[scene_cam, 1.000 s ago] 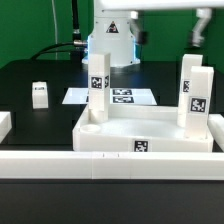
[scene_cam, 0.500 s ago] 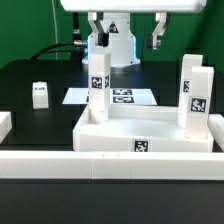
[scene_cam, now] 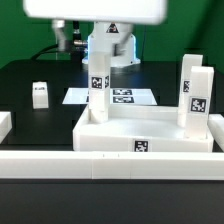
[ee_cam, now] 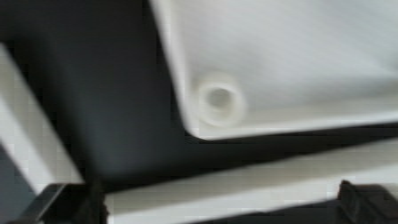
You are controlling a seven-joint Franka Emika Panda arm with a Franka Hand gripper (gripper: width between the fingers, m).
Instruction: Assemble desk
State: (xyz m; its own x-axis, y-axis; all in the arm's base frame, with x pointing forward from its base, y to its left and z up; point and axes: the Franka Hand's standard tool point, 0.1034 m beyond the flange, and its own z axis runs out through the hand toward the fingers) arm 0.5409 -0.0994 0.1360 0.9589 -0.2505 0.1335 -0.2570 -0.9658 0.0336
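The desk's white tabletop [scene_cam: 150, 128] lies as a shallow tray in the middle of the black table. Three legs stand upright at its corners, one at the far left corner [scene_cam: 99, 84] and two at the right [scene_cam: 194, 93]. Another leg [scene_cam: 39, 93] lies loose toward the exterior view's left. High above, the arm's white hand [scene_cam: 95, 9] is a blur. In the wrist view my gripper [ee_cam: 217, 205] is open, its dark fingertips [ee_cam: 71, 200] wide apart with nothing held. Below it is a tabletop corner [ee_cam: 285, 60] with its round socket [ee_cam: 222, 98].
The marker board [scene_cam: 128, 97] lies behind the tabletop, in front of the robot's base [scene_cam: 110, 45]. A long white border rail [scene_cam: 100, 165] runs along the front and a rail end [scene_cam: 5, 125] sits at the left. A blurred white bar [ee_cam: 231, 185] crosses under the fingertips.
The hand has swept across the top of the exterior view, going from right to left, its two open fingers still visible. The desk's parts have not moved.
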